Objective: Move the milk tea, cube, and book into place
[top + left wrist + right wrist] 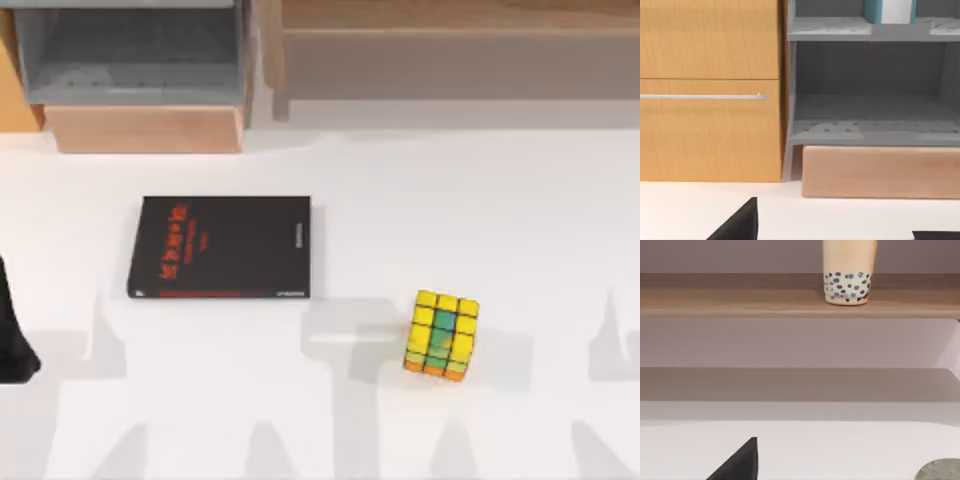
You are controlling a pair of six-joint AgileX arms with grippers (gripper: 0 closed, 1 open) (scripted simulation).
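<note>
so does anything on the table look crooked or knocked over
Only the small yellow, green and orange puzzle cube sits slightly skewed, its edges turned against the white table's edges. The flat black book with red lettering lies flat and nearly square. Nothing looks spilled or damaged.

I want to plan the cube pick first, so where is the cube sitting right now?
In the top view the cube rests on the white table, right of centre toward the near edge, apart from the black book, which lies to its left and farther back.

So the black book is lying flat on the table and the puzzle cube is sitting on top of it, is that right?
Not quite. In the top view the black book does lie flat on the table, but the cube isn't on it. It sits on the table itself, apart from the book, toward the table's right.
</note>
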